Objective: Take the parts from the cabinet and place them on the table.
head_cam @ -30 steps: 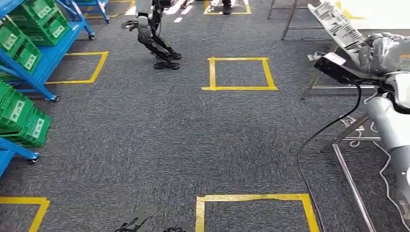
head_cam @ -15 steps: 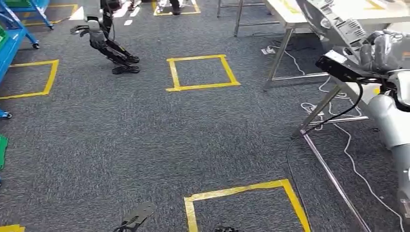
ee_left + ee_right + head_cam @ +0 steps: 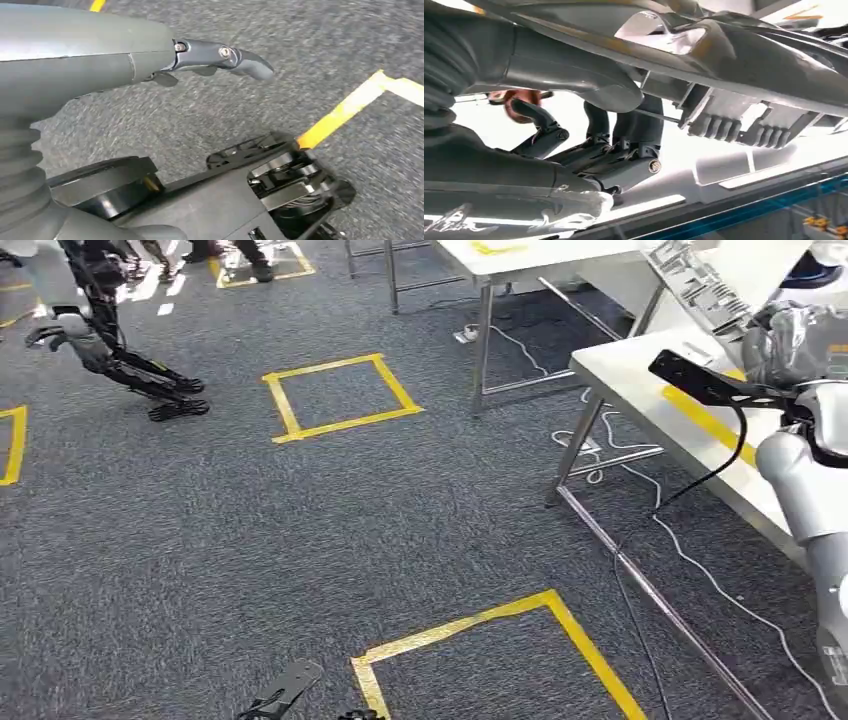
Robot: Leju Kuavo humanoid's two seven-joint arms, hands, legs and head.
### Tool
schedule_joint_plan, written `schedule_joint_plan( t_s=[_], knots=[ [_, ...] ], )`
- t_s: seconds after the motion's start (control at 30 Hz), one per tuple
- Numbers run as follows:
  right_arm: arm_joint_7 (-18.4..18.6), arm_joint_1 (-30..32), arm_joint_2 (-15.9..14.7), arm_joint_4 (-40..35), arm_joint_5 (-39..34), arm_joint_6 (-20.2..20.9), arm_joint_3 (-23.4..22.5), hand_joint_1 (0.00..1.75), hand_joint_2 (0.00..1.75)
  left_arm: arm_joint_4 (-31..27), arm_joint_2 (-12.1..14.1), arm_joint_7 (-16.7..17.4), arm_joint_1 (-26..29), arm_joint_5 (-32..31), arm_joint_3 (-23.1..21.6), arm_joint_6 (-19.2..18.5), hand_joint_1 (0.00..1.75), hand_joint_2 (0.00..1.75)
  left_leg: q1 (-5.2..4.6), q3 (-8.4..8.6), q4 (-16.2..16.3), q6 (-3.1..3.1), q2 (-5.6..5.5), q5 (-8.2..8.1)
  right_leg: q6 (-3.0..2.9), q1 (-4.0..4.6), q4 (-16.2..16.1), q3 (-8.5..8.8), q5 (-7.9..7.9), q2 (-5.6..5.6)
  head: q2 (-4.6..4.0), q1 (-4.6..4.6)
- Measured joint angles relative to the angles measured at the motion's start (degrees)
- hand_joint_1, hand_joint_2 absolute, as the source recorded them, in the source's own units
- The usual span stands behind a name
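A grey ribbed plastic part [image 3: 697, 285] is held up at the far right of the head view, gripped by my right hand [image 3: 790, 342] above the white table [image 3: 640, 380] with its yellow tape strip. In the right wrist view, the dark fingers [image 3: 624, 131] of my right hand [image 3: 589, 160] curl around the long grey part [image 3: 734, 65] from below. My left hand [image 3: 125, 65] hangs over the grey carpet with a dark finger [image 3: 225, 54] stretched out and nothing in it.
The table's metal legs [image 3: 575, 455] and white cables [image 3: 620, 455] stand on the carpet at right. A second table [image 3: 520, 255] is further back. Another robot [image 3: 100, 350] walks at the far left. Yellow tape squares [image 3: 340, 395] mark the floor.
The camera has turned right: the blue racks with green bins have left the picture and the white table has come in at the right. My right hand still holds the grey part.
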Motion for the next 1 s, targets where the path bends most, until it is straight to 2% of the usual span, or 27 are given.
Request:
schedule_joint_plan(
  t_s=[0.03,0.07,0.1,0.13,0.17,0.2,0.23,0.27,0.3,0.33,0.37,0.4,0.43,0.47,0.5,0.53,0.63,0.7,0.73,0.77,0.8,0.83,0.87,0.9,0.93,0.97,1.0],
  knots=[
    [0.0,-0.04,0.02,0.0,0.0,0.02,0.0,1.75,1.75,0.0,0.02,0.0,-0.02,0.0,0.0,0.0,0.0,1.75,0.01,2.11,-4.5,0.21,-0.66,2.67,0.09,-0.1,0.0,0.01,0.06,0.79,0.0,0.02],
    [0.02,-0.12,0.02,-0.02,0.0,0.0,0.0,1.75,1.75,0.0,0.04,0.0,-0.03,0.0,0.0,0.0,0.0,1.75,0.04,4.77,-9.81,0.38,-2.16,5.11,0.22,-0.31,0.0,0.02,0.11,1.52,0.0,0.0],
    [0.0,-0.25,0.11,-0.02,0.0,0.0,0.02,1.75,1.75,0.0,0.09,0.0,-0.03,0.02,0.0,0.0,0.0,1.75,0.26,6.5,-13.37,0.45,-5.51,5.61,0.51,-0.37,0.07,-0.23,0.18,2.22,0.0,0.0],
    [0.02,-0.34,0.15,-0.02,0.0,0.02,0.0,1.75,1.75,0.0,0.11,0.0,-0.04,0.02,0.0,0.0,0.0,1.75,0.53,7.0,-14.59,0.09,-5.22,5.27,0.86,-0.4,0.26,-0.61,0.23,3.15,0.0,0.11],
    [0.02,-0.33,0.15,0.0,0.0,0.02,-0.02,1.75,1.75,0.0,0.18,0.0,0.0,0.02,0.0,0.0,0.0,1.75,0.13,7.04,-14.52,0.16,-4.71,5.3,1.34,-0.79,-0.23,-0.68,0.5,3.71,0.0,0.11],
    [0.07,-0.23,0.15,0.0,0.0,0.02,-0.04,1.75,1.75,0.0,0.24,0.0,0.0,0.02,0.0,0.0,0.0,1.75,-0.14,7.14,-14.52,0.47,-4.12,5.3,1.81,-1.1,-0.6,-0.69,0.76,4.45,0.0,-0.18],
    [0.07,-0.14,0.13,0.02,0.0,0.02,-0.09,1.75,1.75,0.0,0.26,0.0,-0.1,0.02,0.0,0.0,0.0,1.75,-0.2,7.22,-14.7,0.82,-3.39,5.53,2.26,-1.18,-0.96,-0.81,1.03,5.21,0.0,-0.06],
    [0.07,0.0,0.02,0.02,-0.02,0.02,-0.11,1.75,1.75,0.0,0.24,0.0,-0.31,0.02,0.0,0.0,0.0,1.75,0.19,7.43,-15.48,1.5,-2.26,6.04,2.28,-1.16,-0.7,-1.45,0.93,4.17,0.0,-0.11],
    [0.07,-0.05,-0.11,0.04,-0.02,0.02,-0.13,1.75,1.75,0.0,0.22,0.0,-0.36,0.02,0.0,0.0,0.0,1.75,0.04,7.53,-15.63,1.79,-1.78,6.11,2.18,-0.51,0.79,-2.02,-0.35,0.21,0.0,0.31],
    [0.04,-0.16,-0.07,0.04,-0.02,0.02,-0.07,1.75,1.75,0.0,0.22,0.0,-0.31,0.02,0.0,-0.02,0.0,1.75,-0.03,7.53,-15.63,1.89,-1.21,6.11,2.26,-0.31,4.5,-3.62,-2.52,-2.33,0.0,0.48],
    [0.04,-0.16,0.0,0.04,0.0,0.02,0.0,1.75,1.75,0.0,0.22,0.0,-0.19,0.02,0.0,-0.04,0.0,1.75,-0.09,7.56,-15.62,2.05,-0.44,6.01,2.39,-0.29,9.47,-5.81,-4.89,-3.47,0.0,0.5],
    [0.04,-0.07,0.0,0.04,0.0,0.02,0.0,1.75,1.75,0.0,0.24,0.0,-0.11,0.09,0.02,-0.13,0.0,1.75,-0.09,7.56,-15.62,2.12,0.35,5.95,2.58,-0.31,14.05,-7.9,-6.72,-3.93,0.0,0.46],
    [0.07,-0.01,0.0,0.07,0.0,0.04,0.0,1.75,1.75,0.0,0.26,0.0,-0.04,0.11,0.02,-0.17,0.0,1.75,-0.08,7.57,-15.6,2.16,1.13,5.9,2.79,-0.34,17.06,-9.26,-7.58,-4.18,0.0,0.57],
    [0.04,0.01,0.0,0.07,0.0,0.07,0.0,1.75,1.75,0.0,0.24,0.0,-0.02,0.13,0.02,-0.22,0.0,1.75,-0.05,7.67,-15.6,2.08,1.83,5.8,2.97,-0.44,17.16,-9.28,-7.04,-4.36,0.0,0.48],
    [0.04,0.0,0.0,0.07,0.0,0.07,0.0,1.75,1.75,0.0,0.15,0.0,-0.02,0.17,0.02,-0.35,0.0,1.75,0.0,7.81,-15.59,1.92,2.59,5.65,3.11,-0.51,14.34,-7.54,-5.2,-4.63,0.0,0.5],
    [0.04,-0.04,0.0,0.04,0.0,0.07,0.0,1.75,1.75,0.0,0.11,0.0,-0.02,0.22,0.02,-0.35,0.0,1.75,0.1,8.03,-15.56,1.75,3.31,5.45,3.22,-0.51,9.54,-4.85,-2.99,-5.19,0.0,0.5],
    [0.04,-0.04,0.0,0.04,0.0,0.07,0.0,1.75,1.75,0.0,0.11,0.0,-0.02,0.22,0.02,-0.35,0.0,1.75,0.1,8.03,-15.56,1.75,3.31,5.45,3.22,-0.51,9.54,-4.85,-2.99,-5.19,0.0,0.5],
    [0.04,-0.04,0.0,0.02,0.0,0.07,0.0,1.75,1.75,0.0,0.09,0.0,-0.03,0.26,0.02,-0.35,0.0,1.75,0.11,8.09,-15.56,1.67,3.46,5.39,3.24,-0.51,8.13,-4.06,-2.42,-5.45,0.0,0.5],
    [0.04,-0.12,0.0,0.0,0.02,0.07,0.0,1.75,1.75,0.0,0.07,0.0,-0.03,0.26,0.02,-0.37,0.0,1.75,0.15,8.27,-15.52,1.47,3.84,5.23,3.35,-0.51,4.36,-1.85,-0.95,-6.46,0.0,0.53],
    [0.04,-0.31,0.02,0.0,0.02,0.07,0.0,1.75,1.75,0.0,0.13,0.0,-0.04,0.28,0.02,-0.37,0.0,1.75,-0.21,8.53,-15.39,1.02,4.25,4.93,3.71,-0.32,-0.03,0.4,-0.31,-10.29,0.0,0.57],
    [0.24,-0.37,0.13,0.0,0.13,0.09,0.0,1.75,1.75,0.0,0.26,0.0,0.06,0.5,0.09,-0.37,0.0,1.75,-0.73,8.76,-15.24,0.36,6.56,4.67,1.75,0.07,-0.09,0.19,-0.3,-7.32,0.0,-0.04],
    [0.24,-0.38,0.13,-0.04,0.13,0.11,0.0,1.75,1.75,-0.02,0.22,0.0,0.0,0.52,0.09,-0.37,0.0,1.75,-0.61,8.74,-15.19,-0.18,7.18,4.19,1.19,-0.08,-0.34,0.39,-0.12,-6.51,0.0,-0.11],
    [0.24,-0.39,0.13,-0.04,0.15,0.11,0.0,1.75,1.75,0.0,0.22,0.0,-0.03,0.52,0.09,-0.37,0.0,1.75,-0.25,8.48,-14.2,-0.51,4.85,3.3,0.81,-0.23,-0.42,0.39,0.0,-5.85,0.0,-0.17],
    [0.24,-0.42,0.24,-0.04,0.17,0.09,0.04,1.75,1.75,0.0,0.2,0.0,0.0,0.55,0.09,-0.37,0.0,1.75,-0.12,7.12,-11.23,-0.63,2.54,1.54,0.42,-0.35,-0.46,0.35,0.12,-5.35,0.0,-0.31],
    [0.35,-0.36,0.46,-0.02,0.17,0.09,0.09,1.75,1.75,0.0,0.2,0.0,0.1,0.59,0.11,-0.37,0.0,1.75,-0.08,4.58,-6.08,-0.74,1.08,-0.79,0.22,-0.44,-0.48,0.27,0.14,-4.54,0.0,-0.5],
    [0.39,-0.22,0.5,-0.02,0.22,0.09,0.09,1.75,1.75,0.0,0.2,0.0,0.31,0.59,0.11,-0.39,0.0,1.75,-0.08,1.87,-0.97,-0.82,0.59,-2.73,0.15,-0.44,-0.47,0.19,0.18,-3.66,0.0,-0.55],
    [0.42,-0.04,0.52,-0.02,0.33,0.11,0.15,1.75,1.75,0.0,0.2,0.0,0.5,0.61,0.13,-0.39,0.0,1.75,-0.09,-0.25,2.66,-0.79,0.44,-3.64,0.11,-0.44,-0.47,0.12,0.22,-2.76,0.0,-0.57]
  ],
)
